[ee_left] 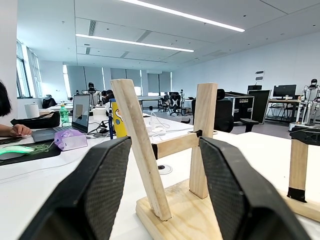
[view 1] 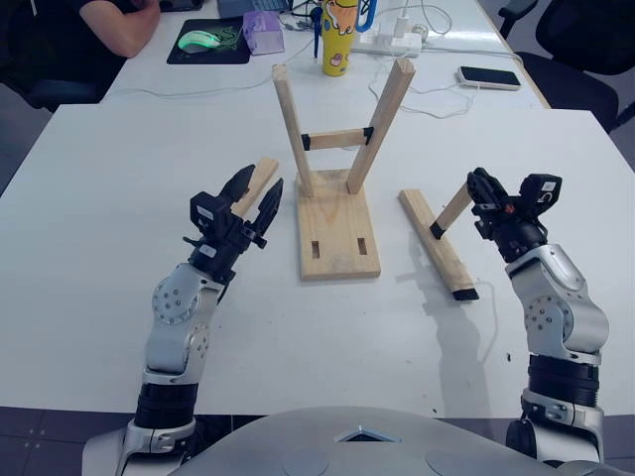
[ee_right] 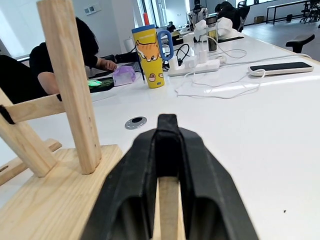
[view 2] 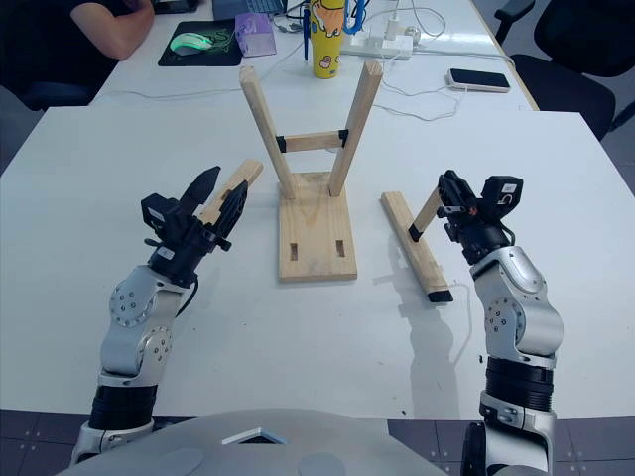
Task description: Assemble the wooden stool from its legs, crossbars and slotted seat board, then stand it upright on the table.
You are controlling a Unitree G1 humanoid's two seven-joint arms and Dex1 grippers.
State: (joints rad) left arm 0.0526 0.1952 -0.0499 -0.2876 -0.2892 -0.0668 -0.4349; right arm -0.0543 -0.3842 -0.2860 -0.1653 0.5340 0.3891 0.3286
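The slotted seat board lies flat mid-table. Two legs stand up from its far end, joined by a crossbar; two slots at its near end are bare. To its right a third leg lies on the table with a short crossbar rising from it. My right gripper is shut on that crossbar's top end, seen between the fingers in the right wrist view. A loose leg lies left of the board. My left gripper hovers over it, open, with nothing between its pads.
At the table's far side stand a yellow cup, a power strip with cables, a phone, a purple box and a mouse on a black pad. A person sits at the far left corner.
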